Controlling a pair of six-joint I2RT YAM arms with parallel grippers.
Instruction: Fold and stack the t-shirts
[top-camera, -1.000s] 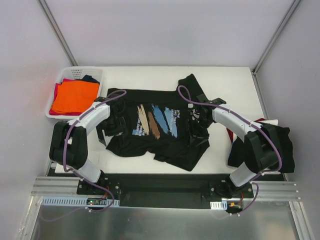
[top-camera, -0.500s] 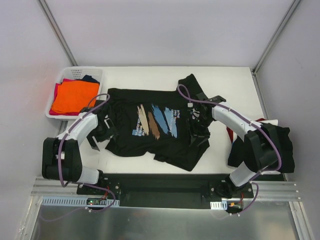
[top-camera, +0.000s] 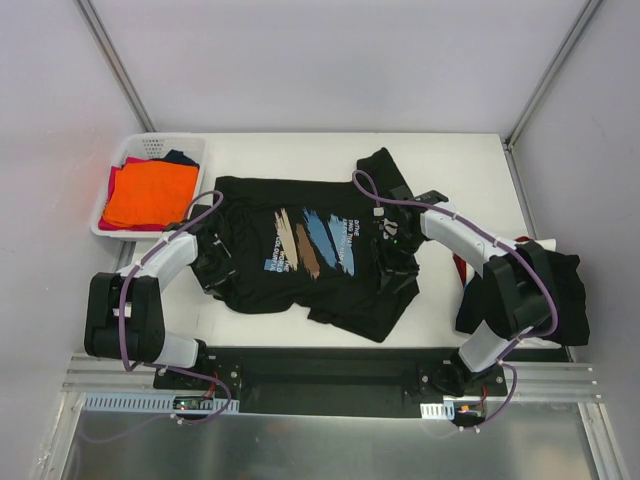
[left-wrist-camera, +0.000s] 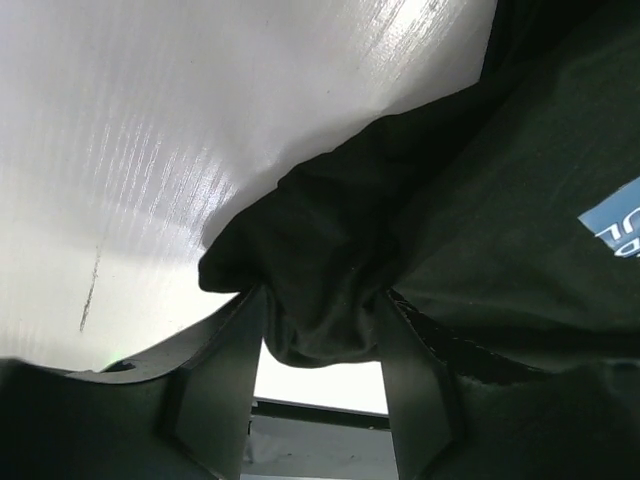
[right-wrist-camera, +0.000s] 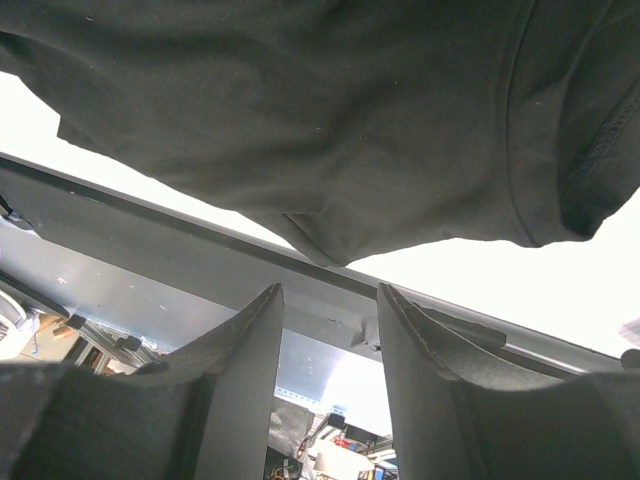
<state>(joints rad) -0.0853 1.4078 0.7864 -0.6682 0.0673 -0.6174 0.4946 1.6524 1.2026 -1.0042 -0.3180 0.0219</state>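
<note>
Left gripper (left-wrist-camera: 320, 305): fingers closing on a bunched fold at the left edge of the black printed t-shirt (top-camera: 300, 240).
Right gripper (right-wrist-camera: 328, 295): fingers apart, nothing between them. The shirt's right side lies just ahead of the tips; contact cannot be told.
Shirt: spread on the table (top-camera: 300, 155) between both grippers, print up.

T-shirt (top-camera: 310, 250) centre, basket (top-camera: 150, 139) far left, shirt pile (top-camera: 568, 285) right
</note>
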